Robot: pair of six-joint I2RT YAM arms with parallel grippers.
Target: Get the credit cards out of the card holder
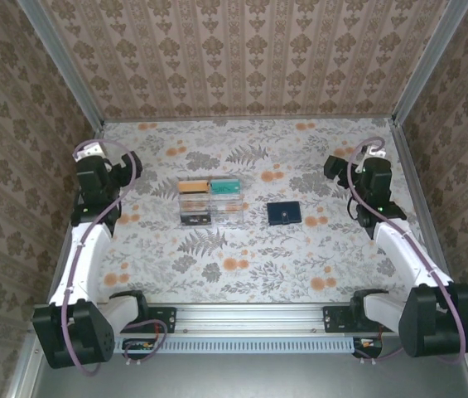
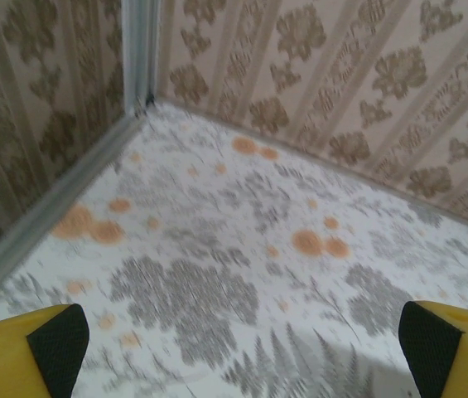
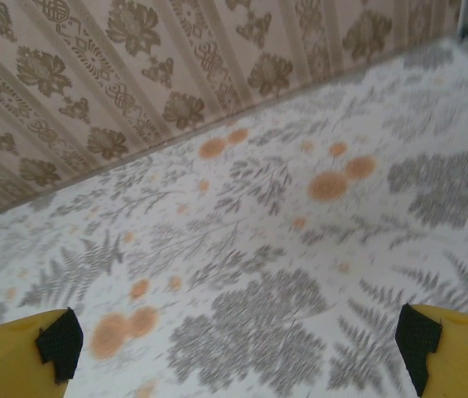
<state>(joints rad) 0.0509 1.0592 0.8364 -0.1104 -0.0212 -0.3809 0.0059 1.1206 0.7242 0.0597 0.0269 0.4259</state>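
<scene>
The clear card holder (image 1: 227, 215) mid-tabletop holds three credit cards (image 1: 193, 188) (orange, teal, black); left gripper (image 2: 242, 342) and right gripper (image 3: 238, 344) are spread wide.

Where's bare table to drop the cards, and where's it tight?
Widest: near strip between the clear card holder, the dark blue case and the front rail. Also free: far strip up to the back wall, and the side gaps by the left arm and right arm. Tight: the gap between holder and case.
</scene>
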